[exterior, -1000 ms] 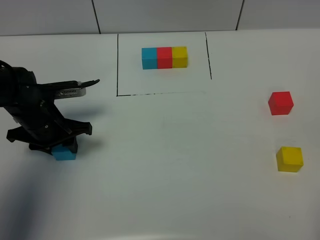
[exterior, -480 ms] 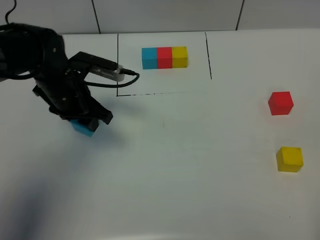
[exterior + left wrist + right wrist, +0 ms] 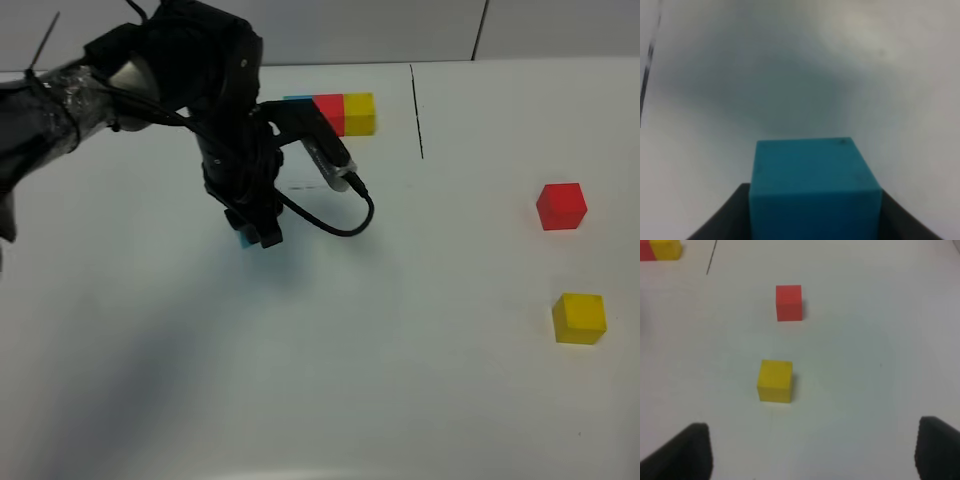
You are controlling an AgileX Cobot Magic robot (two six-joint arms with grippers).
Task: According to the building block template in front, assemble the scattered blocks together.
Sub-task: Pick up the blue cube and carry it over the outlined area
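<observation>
High view, left gripper (image 3: pixel 256 228): clenched on the cyan block (image 3: pixel 243 238), of which only a sliver shows under it. It is just in front of the template's frame. The block hangs clear of the tabletop (image 3: pixel 400 380).
High view, building block template (image 3: pixel 345 112): at the far side. Its red and yellow cubes are plain to see, and the blue end is mostly hidden behind the left arm (image 3: pixel 180 60). The black outline (image 3: pixel 417 110) shows on its right.
High view, red block (image 3: pixel 561 206): loose at the right, well apart from the template.
High view, yellow block (image 3: pixel 580 318): nearer the front edge than the red block, and apart from it.
Left wrist view, cyan block (image 3: pixel 812 190): squeezed upright between two dark fingers (image 3: pixel 722 222), with bare tabletop beyond.
Right wrist view, right gripper (image 3: pixel 812 452): released, jaws wide, nothing between them. The yellow block (image 3: pixel 775 381) lies ahead and the red block (image 3: pixel 789 302) beyond it.
</observation>
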